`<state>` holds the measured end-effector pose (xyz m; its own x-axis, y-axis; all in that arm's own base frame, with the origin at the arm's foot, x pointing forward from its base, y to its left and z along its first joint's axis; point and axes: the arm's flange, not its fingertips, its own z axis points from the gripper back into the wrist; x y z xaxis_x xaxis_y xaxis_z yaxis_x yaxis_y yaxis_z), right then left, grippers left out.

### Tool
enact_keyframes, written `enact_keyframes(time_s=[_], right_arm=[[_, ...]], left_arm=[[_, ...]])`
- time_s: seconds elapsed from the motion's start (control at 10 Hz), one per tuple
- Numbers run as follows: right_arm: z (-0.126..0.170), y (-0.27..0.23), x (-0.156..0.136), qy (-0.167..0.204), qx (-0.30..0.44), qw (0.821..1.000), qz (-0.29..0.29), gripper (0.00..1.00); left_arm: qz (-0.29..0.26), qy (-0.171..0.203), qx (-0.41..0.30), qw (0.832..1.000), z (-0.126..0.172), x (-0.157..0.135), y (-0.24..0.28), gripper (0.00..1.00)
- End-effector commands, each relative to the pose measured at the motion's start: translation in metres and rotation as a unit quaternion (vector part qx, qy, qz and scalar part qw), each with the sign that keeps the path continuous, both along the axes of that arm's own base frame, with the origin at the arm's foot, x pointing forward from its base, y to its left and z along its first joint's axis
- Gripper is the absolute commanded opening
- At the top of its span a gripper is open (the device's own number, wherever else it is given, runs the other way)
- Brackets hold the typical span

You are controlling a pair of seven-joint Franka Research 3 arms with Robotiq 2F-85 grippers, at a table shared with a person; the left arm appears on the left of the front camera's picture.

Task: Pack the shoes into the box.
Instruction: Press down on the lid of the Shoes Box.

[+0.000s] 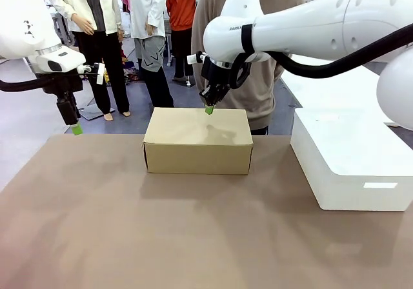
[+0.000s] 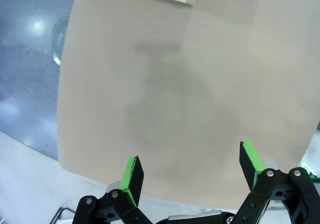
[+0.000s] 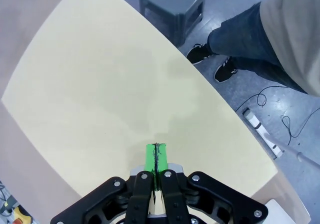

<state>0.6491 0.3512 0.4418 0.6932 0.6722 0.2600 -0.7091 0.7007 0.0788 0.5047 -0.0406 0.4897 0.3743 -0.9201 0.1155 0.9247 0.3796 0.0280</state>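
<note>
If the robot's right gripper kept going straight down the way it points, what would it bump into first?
Most likely the closed lid of the box. The right gripper, fingers pressed together, points down at the lid's far edge. How much gap remains is hard to tell.

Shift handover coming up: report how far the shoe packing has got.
Looks nearly done: the box sits shut on the table, lid flat. In hand: the right claw, shut and empty, is at the lid's far edge. The left claw hangs open, aside. Whether the shoes are inside is hidden.
</note>
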Motion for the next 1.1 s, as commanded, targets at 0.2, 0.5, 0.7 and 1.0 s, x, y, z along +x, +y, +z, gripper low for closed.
enact_keyframes(time_s=[0.2, 0.5, 0.7, 1.0], right_arm=[[-0.023, 0.013, 0.014, 0.014, -0.015, 1.000, -0.023, 0.00], [-0.040, 0.019, 0.013, 0.029, -0.042, 0.999, -0.017, 0.00], [-0.011, 0.013, 0.004, 0.008, -0.019, 1.000, -0.019, 0.00], [0.044, -0.011, -0.035, -0.019, -0.002, 1.000, -0.005, 0.00]], left_arm=[[-0.003, 0.004, -0.008, 1.000, 0.003, 0.000, 0.002, 1.00], [-0.003, 0.004, -0.008, 1.000, 0.003, 0.000, 0.002, 1.00], [-0.003, 0.004, -0.008, 1.000, 0.003, 0.000, 0.002, 1.00], [-0.003, 0.004, -0.008, 1.000, 0.003, 0.000, 0.002, 1.00]])
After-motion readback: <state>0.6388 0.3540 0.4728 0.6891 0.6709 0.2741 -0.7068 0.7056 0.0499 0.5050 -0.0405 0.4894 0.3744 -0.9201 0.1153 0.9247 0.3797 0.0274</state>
